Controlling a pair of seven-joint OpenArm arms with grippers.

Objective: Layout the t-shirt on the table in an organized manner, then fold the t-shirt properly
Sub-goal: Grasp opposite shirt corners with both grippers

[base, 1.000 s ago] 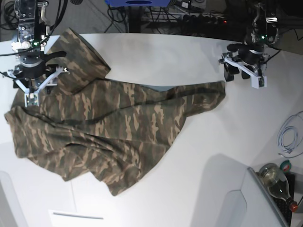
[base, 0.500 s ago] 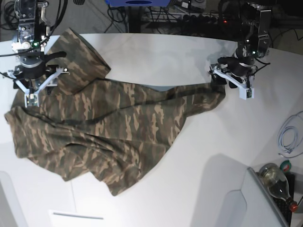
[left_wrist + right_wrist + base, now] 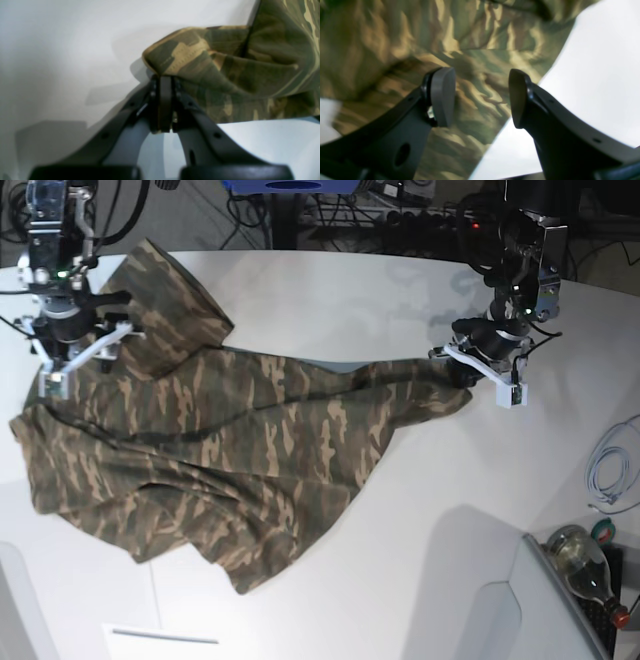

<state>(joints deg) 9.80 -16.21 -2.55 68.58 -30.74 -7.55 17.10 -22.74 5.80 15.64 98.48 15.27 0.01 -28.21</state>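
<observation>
The camouflage t-shirt (image 3: 230, 450) lies crumpled across the left and middle of the white table (image 3: 340, 290). One corner stretches out to the right. My left gripper (image 3: 462, 373) is at that right corner, and the left wrist view shows the gripper (image 3: 161, 82) shut, pinching the hemmed edge of the t-shirt (image 3: 225, 65). My right gripper (image 3: 75, 365) hovers over the shirt's upper left part. In the right wrist view this gripper (image 3: 480, 97) is open, with the t-shirt (image 3: 475, 62) below the fingers and nothing between them.
A white cable (image 3: 610, 470) lies at the table's right edge. A bottle (image 3: 585, 565) and a white panel (image 3: 545, 610) are at the bottom right. Dark cables and equipment (image 3: 380, 210) sit behind the table's far edge.
My left gripper came down and leftwards to the shirt's right corner and shut on it. The right gripper shifted slightly and stays open over the shirt.
</observation>
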